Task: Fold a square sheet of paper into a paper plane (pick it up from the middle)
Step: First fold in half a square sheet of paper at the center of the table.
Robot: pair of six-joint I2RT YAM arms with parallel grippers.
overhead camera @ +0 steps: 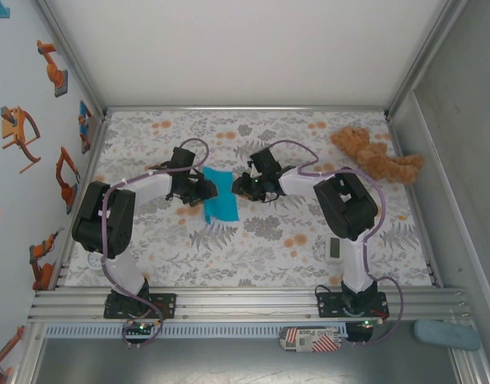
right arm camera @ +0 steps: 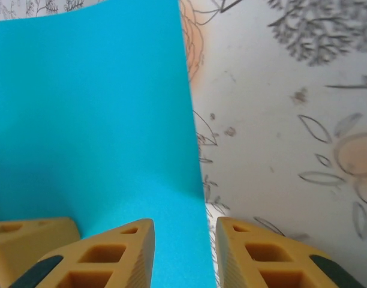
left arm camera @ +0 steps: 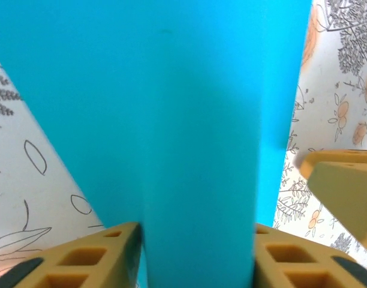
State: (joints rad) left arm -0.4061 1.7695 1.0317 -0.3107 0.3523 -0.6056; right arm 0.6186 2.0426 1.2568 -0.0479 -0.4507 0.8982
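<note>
Cyan square sheet of paper (overhead camera: pixel 221 206): betw both tools, on table (overhead camera: pixel 261 240).
L gripper (left arm camera: pixel 196 240): part-open, sheet fills gap; grip unclear.
R gripper (right arm camera: pixel 184 240): part-open, unclamped; sheet edge runs ahead from gap.
Room: bare table past that edge.

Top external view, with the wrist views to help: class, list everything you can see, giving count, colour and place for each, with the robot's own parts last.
sheet of paper: one, cyan-blue, mid-table between the two grippers
teddy bear: one, brown, far right corner of the table
timer: one, white, on the table beside the right arm
tablecloth: one, white with grey and orange floral print, covering the table
stickers: several, orange, on the left wall
pad: one, pale blue, off the table, near right
left arm, right arm: two, black and white, near edge
left gripper: one, yellow fingers, paper between them
right gripper: one, yellow fingers apart, paper's edge between them
</note>
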